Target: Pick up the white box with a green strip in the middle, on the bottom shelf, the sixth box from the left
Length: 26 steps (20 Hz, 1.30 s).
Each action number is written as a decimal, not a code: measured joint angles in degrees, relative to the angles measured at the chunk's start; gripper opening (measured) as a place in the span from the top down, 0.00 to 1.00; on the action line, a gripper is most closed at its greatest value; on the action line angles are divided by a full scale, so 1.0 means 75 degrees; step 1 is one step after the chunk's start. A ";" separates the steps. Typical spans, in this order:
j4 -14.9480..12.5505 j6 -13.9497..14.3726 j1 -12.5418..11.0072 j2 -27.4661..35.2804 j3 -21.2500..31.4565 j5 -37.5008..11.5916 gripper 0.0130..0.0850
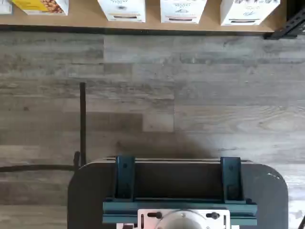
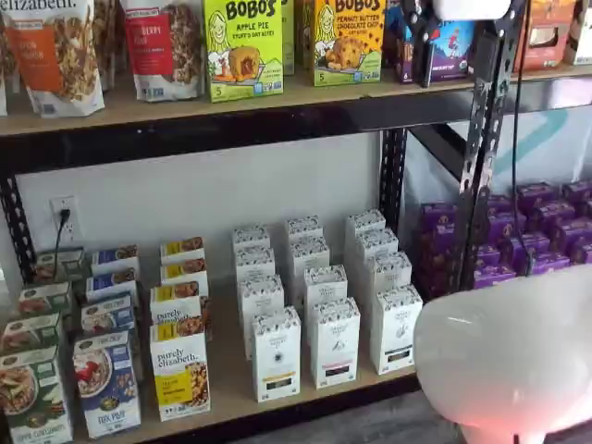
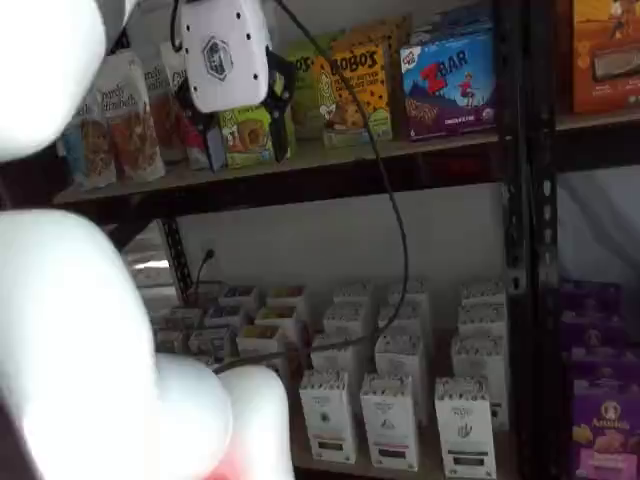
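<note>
The bottom shelf (image 2: 231, 396) holds rows of boxes. Three columns of white boxes stand to the right of the coloured ones. The rightmost front white box (image 2: 396, 329) also shows in a shelf view (image 3: 463, 425) and in the wrist view (image 1: 248, 11). Its strip colour is too small to tell. My gripper (image 2: 421, 51) hangs high up in front of the upper shelf, far above that box. It shows in both shelf views (image 3: 278, 100). Its black fingers are open, with a clear gap and nothing in them.
The white arm body (image 2: 509, 361) fills the foreground in both shelf views (image 3: 70, 330). A black perforated upright (image 2: 481, 139) stands right of the white boxes, with purple boxes (image 2: 536, 231) beyond it. Snack bags and Bobo's boxes (image 2: 242, 46) fill the upper shelf. The dark mount (image 1: 176, 191) is over wood flooring.
</note>
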 joint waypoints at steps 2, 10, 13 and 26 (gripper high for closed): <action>-0.0227 0.0105 0.0213 0.0022 -0.0018 0.0031 0.00; -0.0467 0.0122 0.0304 -0.0144 0.0261 -0.0255 0.00; -0.0617 -0.0039 0.0176 -0.0298 0.0634 -0.0600 0.00; 0.0232 -0.1140 -0.1043 -0.1140 0.4101 -0.3789 0.00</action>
